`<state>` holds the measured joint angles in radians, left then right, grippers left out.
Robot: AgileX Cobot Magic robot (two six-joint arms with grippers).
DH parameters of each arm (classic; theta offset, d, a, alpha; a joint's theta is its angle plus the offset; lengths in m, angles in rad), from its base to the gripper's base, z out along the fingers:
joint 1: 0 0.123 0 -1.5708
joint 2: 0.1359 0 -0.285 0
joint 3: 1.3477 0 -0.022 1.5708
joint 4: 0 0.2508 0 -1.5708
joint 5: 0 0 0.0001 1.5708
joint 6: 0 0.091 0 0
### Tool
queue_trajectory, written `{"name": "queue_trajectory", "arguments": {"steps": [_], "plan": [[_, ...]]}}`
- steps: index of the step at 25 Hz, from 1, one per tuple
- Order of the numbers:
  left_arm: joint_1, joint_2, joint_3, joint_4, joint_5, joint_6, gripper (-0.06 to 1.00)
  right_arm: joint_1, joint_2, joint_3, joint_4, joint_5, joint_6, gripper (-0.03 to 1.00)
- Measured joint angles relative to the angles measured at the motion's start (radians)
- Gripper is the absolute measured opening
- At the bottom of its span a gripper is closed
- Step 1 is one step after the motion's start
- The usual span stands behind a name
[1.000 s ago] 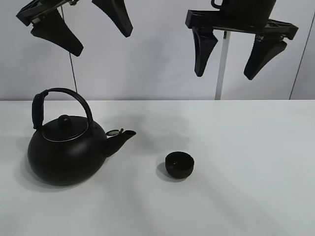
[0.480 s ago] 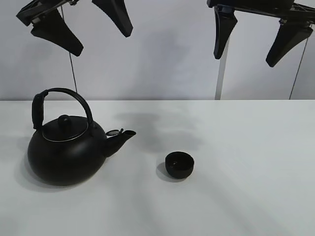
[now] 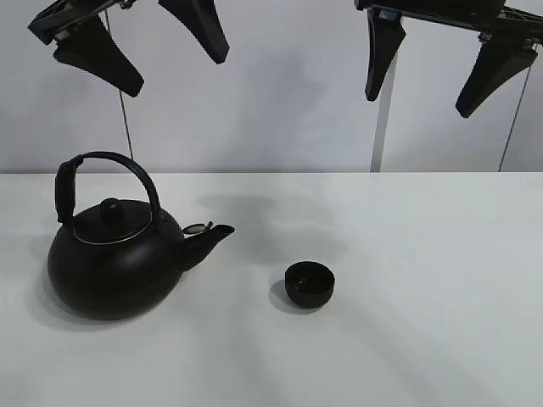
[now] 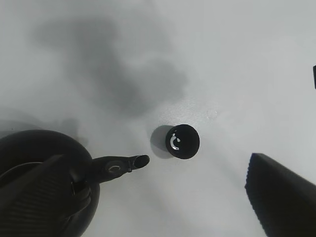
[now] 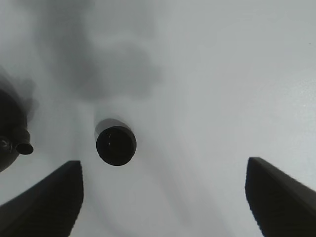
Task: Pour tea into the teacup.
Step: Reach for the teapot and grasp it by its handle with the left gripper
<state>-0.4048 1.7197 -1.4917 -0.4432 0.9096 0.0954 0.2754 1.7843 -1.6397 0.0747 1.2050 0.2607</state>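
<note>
Table (image 3: 424,339): white, two items on it. Kettle (image 3: 114,263): big round black body on the table's left half, sitting upright. Lid is on with its knob (image 3: 110,208) up, and the arched handle (image 3: 110,161) stands over it. The spout (image 3: 208,237) points right toward the teacup (image 3: 309,283).

Left gripper (image 3: 174,72): hangs high above the kettle, well clear of it. Jaws are spread wide with nothing between them.

Right gripper (image 3: 420,102): hangs high over the table, right of the cup. Jaws stand well apart too, holding nothing. Its wrist camera looks down past both fingers (image 5: 49,202) at the cup far below.

Smallest item, teacup: small black handleless bowl, upright with its mouth up, roughly mid-table. It sits right of the spout tip with a clear gap and touches only the table. The inside reads dark with one small glint, so I can't tell if anything is in it.
</note>
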Motion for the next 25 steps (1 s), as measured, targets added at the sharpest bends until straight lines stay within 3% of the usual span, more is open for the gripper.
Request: {"name": "queue_trajectory", "arguments": {"steps": [8, 19, 21, 25], "plan": [[0.0, 0.0, 0.0, 0.0, 0.0, 0.0, 0.69, 0.0, 0.0, 0.0, 0.015, -0.03, 0.0, 0.61], [0.009, -0.002, 0.0, 0.01, -0.042, 0.028, 0.69, 0.0, 0.0, 0.0, 0.019, -0.267, 0.001, 0.61], [0.009, -0.024, 0.025, 0.069, -0.109, 0.05, 0.69, 0.0, 0.0, 0.0, 0.019, -0.314, 0.001, 0.61], [-0.027, -0.138, 0.21, 0.229, -0.364, 0.066, 0.69, 0.0, 0.0, 0.0, 0.019, -0.409, 0.001, 0.61]]}}
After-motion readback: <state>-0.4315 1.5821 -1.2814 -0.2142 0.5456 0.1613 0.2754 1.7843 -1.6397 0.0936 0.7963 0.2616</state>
